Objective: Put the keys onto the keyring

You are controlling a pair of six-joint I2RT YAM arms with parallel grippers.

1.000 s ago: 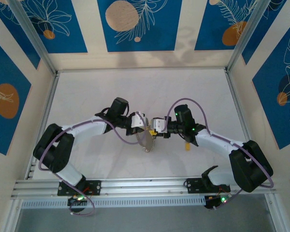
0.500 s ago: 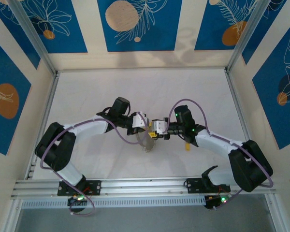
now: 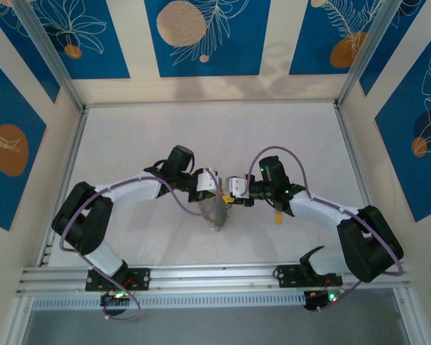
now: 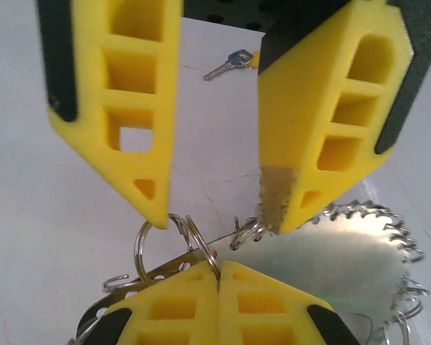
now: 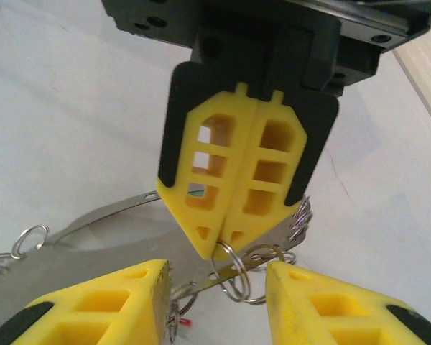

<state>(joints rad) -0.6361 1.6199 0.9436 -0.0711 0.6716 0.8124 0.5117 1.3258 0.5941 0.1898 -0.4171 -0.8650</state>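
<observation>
left gripper point(image 5: 219, 248): centre of the right wrist view; jaws pressed together, pinching a small ring at the edge of the keyring.
keyring point(image 4: 330, 251): flat shiny metal piece with wire rings point(image 4: 248, 233) hung along its edge; mid-frame in the top view, between the two grippers; whether its lower end touches the tabletop point(image 3: 287, 144) I cannot tell.
right gripper point(image 4: 217, 219): upper half of the left wrist view; jaws wide, tips just above the keyring's ringed edge, nothing held.
key point(image 4: 228, 66): silver blade, yellow head; lies flat on the tabletop at top centre of the left wrist view, well apart from the keyring.
</observation>
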